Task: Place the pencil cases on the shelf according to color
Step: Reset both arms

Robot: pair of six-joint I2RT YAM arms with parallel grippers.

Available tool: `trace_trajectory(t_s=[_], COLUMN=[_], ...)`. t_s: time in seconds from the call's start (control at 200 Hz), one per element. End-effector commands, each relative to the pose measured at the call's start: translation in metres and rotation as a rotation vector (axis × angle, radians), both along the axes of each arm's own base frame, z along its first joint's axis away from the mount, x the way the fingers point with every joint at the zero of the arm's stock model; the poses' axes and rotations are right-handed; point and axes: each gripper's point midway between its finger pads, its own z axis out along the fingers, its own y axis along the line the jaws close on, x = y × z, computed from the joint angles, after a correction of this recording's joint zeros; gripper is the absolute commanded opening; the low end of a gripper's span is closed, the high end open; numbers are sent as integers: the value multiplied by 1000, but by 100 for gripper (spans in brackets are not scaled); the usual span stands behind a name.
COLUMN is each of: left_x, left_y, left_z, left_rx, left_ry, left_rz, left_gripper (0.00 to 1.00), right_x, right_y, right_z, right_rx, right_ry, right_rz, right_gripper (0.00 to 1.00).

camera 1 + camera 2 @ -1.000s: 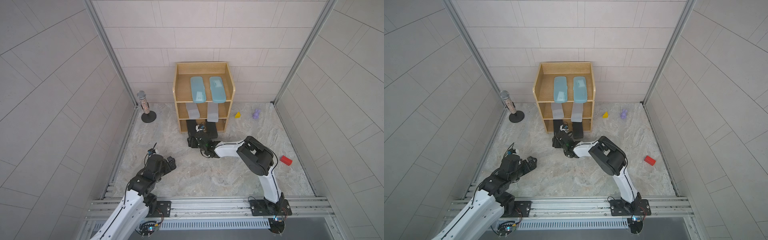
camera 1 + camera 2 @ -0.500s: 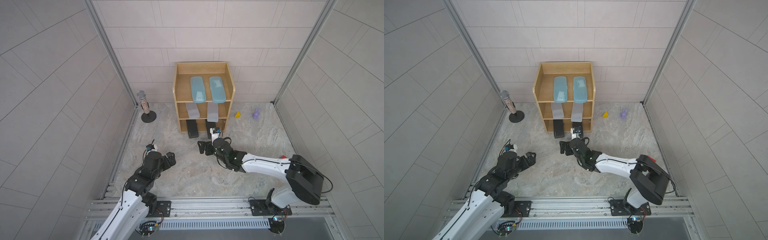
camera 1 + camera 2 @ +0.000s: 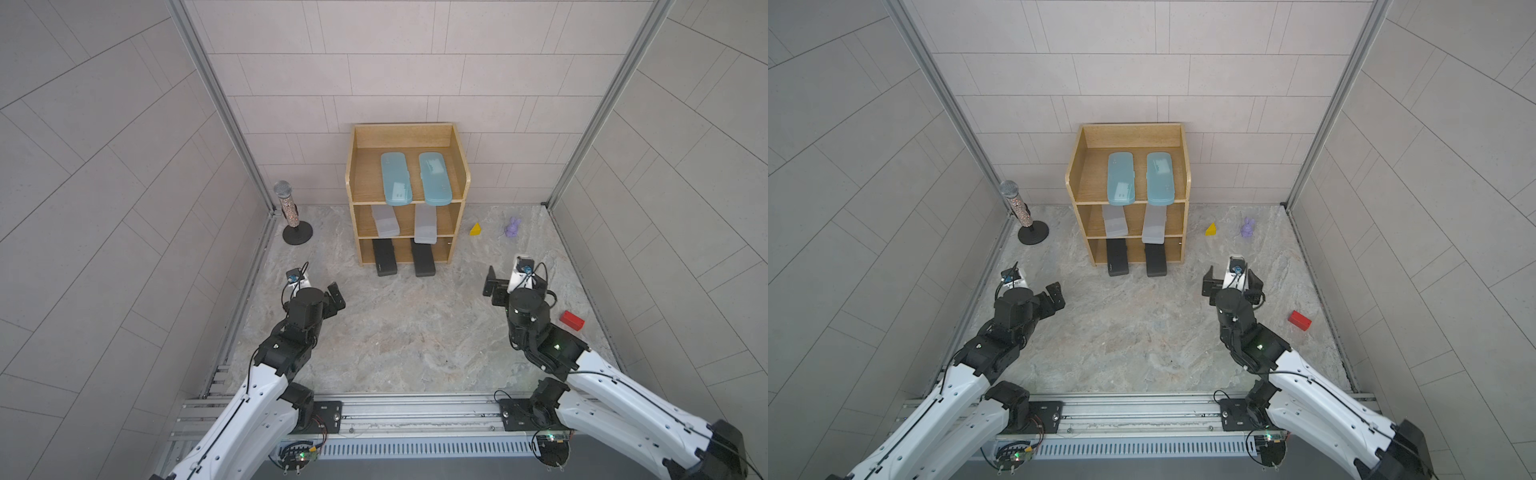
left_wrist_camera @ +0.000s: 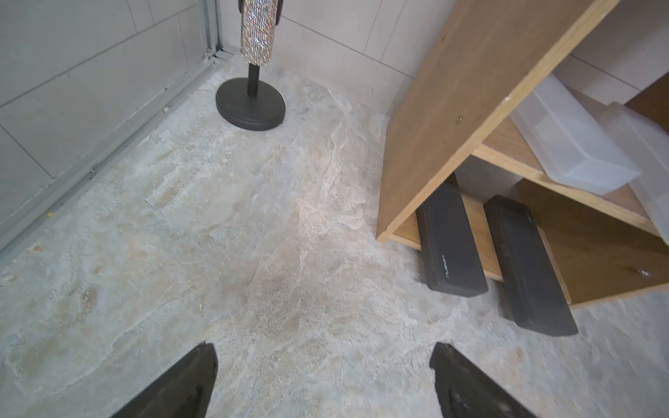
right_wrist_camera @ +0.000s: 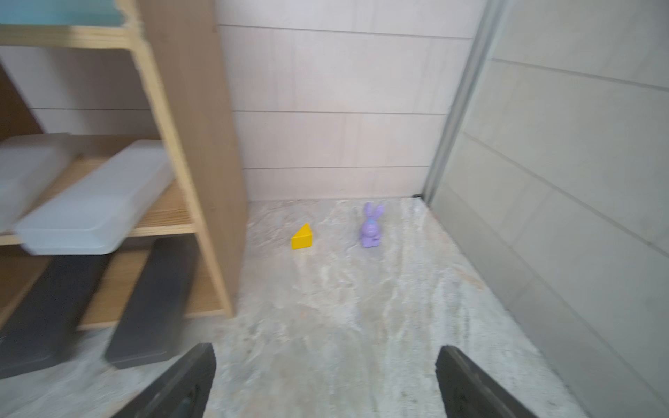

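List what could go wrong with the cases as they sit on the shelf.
1. The black cases jut out past the front of the shelf's bottom tier; a low arm sweep might catch them and drag them out.
2. The grey cases overhang the middle tier's front edge, so a bump to the shelf might tip one out.
3. The blue cases overhang the top tier's front edge likewise.
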Motion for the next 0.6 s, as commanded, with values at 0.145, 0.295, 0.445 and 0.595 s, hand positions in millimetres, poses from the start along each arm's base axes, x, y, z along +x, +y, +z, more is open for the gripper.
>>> trace_trajectory(t_s=[0.145,0.295,0.445,0.595], left_x=[35,38,39,44], left_y=[18,43,77,91], left_z=[16,10,-9,-14], left_rx=[192,266,248,320], left_ry=[-118,-131,-111,-110], left_rz=[100,179,279,291], left_gripper=[100,100,100,100], right_x=[3,19,35,48], right_y=[-54,-68,-79,-83], right_z=[-16,-36,-62,-83], right_rx=[-56,-47,-81,-112], right_ry=[2,26,30,46], right_rz=[-152,-193,-241,-263], right_gripper=[100,100,100,100])
